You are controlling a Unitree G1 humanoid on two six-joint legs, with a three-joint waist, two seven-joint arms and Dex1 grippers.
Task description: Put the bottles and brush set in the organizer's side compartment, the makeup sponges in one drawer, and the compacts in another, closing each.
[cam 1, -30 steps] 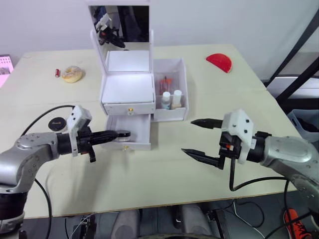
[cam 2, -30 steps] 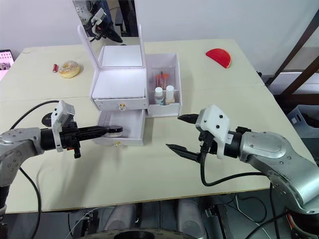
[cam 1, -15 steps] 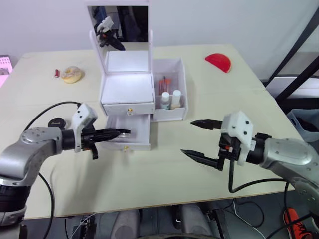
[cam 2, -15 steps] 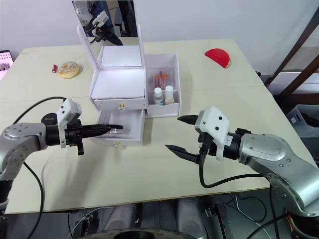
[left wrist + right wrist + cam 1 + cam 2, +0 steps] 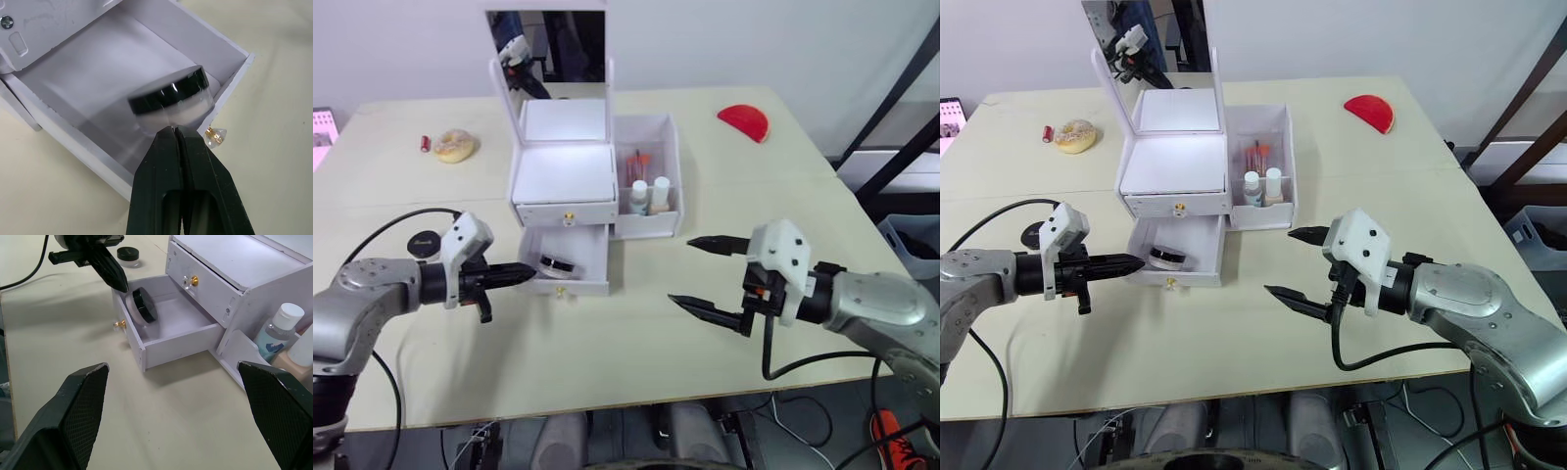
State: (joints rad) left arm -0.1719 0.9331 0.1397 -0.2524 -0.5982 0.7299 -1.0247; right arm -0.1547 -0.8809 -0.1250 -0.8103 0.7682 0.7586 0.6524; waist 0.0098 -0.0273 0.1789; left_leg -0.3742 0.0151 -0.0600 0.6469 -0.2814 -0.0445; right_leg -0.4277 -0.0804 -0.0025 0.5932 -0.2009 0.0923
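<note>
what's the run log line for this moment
left gripper: shut, empty, beside open lower drawer | compact: in drawer | second compact: on table | right gripper: open, idle | upper drawer: closed

two compacts [image 5: 554,263], two bottles [image 5: 638,197], one organizer [image 5: 564,176]

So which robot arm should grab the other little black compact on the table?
Probably the left. The left gripper, fingers shut, sits by the open white drawer, with the round black compact on its side. The right gripper hangs open across the table.
</note>
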